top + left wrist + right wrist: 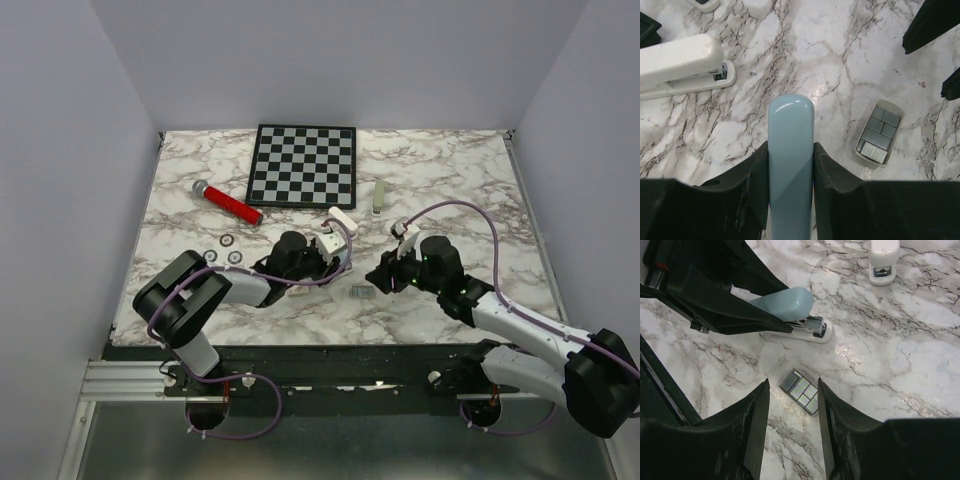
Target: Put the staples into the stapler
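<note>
Near the middle of the white marble-patterned counter (450,180), the left end effector (790,149) pinches a pale blue plastic stapler (791,117) by its sides, the stapler's base resting on the counter. Just right of its nose lies the small flat silvery-grey block of staples (801,391) — flat on the counter, framed between the spread fingers of the right end effector (792,384).

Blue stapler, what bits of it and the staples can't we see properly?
Blue stapler: back end cut off by the bottom edge, left wrist view.
Staples: too small to count, top view.
White stapler: rear cut off by the left edge, left wrist view.
</note>
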{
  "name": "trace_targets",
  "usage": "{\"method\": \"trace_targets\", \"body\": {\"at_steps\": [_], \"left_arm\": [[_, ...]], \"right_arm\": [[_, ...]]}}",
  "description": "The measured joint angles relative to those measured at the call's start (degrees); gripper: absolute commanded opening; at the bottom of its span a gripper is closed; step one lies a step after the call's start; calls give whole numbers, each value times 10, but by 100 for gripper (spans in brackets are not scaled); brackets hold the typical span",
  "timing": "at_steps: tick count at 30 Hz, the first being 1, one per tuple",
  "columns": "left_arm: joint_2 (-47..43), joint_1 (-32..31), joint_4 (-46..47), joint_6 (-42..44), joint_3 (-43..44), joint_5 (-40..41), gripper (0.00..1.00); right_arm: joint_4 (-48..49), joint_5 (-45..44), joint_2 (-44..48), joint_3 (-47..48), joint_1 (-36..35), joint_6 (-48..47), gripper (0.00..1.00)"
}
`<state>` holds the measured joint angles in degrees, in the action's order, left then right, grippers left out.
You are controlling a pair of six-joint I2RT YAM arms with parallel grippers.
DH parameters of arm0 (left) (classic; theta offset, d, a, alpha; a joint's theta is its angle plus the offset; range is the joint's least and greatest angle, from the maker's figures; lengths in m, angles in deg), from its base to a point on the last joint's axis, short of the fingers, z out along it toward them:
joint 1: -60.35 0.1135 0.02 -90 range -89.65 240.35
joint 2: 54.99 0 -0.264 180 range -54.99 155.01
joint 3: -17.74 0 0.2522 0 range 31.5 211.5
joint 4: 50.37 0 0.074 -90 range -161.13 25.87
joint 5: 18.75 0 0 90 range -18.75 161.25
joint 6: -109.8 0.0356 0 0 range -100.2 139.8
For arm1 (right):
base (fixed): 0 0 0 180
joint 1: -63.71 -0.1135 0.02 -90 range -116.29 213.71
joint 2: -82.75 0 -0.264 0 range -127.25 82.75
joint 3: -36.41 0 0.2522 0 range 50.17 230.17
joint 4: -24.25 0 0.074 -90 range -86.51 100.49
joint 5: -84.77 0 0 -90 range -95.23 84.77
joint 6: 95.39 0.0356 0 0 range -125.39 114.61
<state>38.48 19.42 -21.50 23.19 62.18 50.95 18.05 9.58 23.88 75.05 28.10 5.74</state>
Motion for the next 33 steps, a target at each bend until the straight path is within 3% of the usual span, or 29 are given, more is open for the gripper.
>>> {"method": "trace_targets", "body": {"at_steps": [10,16,21,33], "left_arm": [[4,-8,-101,28,37,23,58],[-7,-8,-157,41,65,27,77],[-16,-8,-198,49,97,26,78],[-9,-8,-297,67,167,14,64]], "right_arm": [[3,-5,-15,0,0,-3,51],[2,-11,-15,0,0,-6,51],[0,-20,-12,0,0,-7,51],[-6,-33,21,-10,0,-6,51]]}}
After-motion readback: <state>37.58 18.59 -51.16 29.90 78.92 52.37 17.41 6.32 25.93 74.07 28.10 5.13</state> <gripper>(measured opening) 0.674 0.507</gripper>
